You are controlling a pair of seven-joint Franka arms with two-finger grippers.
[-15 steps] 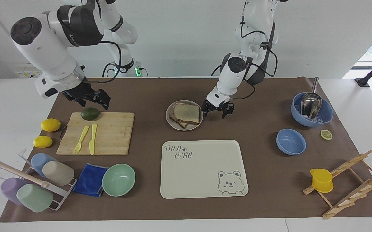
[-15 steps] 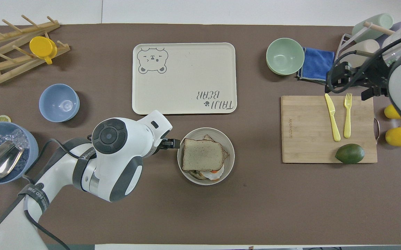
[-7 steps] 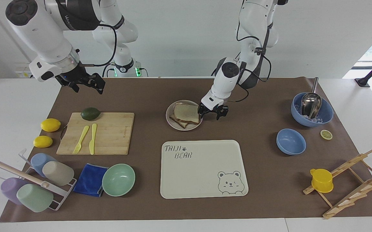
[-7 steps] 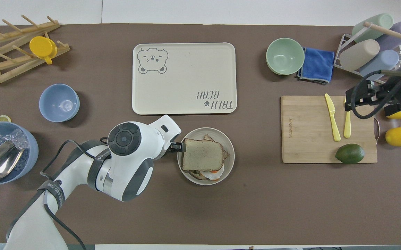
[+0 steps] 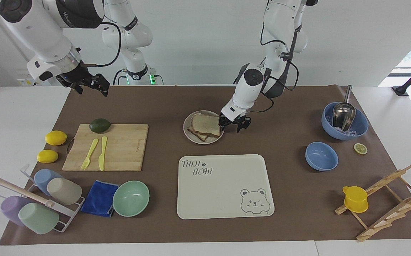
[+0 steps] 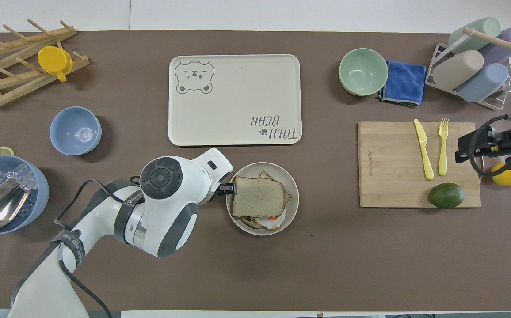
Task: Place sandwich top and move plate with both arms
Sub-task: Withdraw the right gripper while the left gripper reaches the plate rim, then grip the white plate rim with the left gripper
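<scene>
The sandwich top lies flat on the stacked sandwich, which sits on the plate in the middle of the mat. My left gripper is low at the plate's rim on the side toward the left arm's end. It is open, with one fingertip against the rim. My right gripper hangs open and empty, high over the cutting board's edge at the right arm's end.
The bear-print tray lies just farther from the robots than the plate. The cutting board carries an avocado, a fork and a knife. Lemons, a green bowl, blue bowls and racks line the table's ends.
The left gripper has slid up to the plate's rim and its jaws have narrowed. The right arm has risen and drawn back from above the cutting board toward its own end.
</scene>
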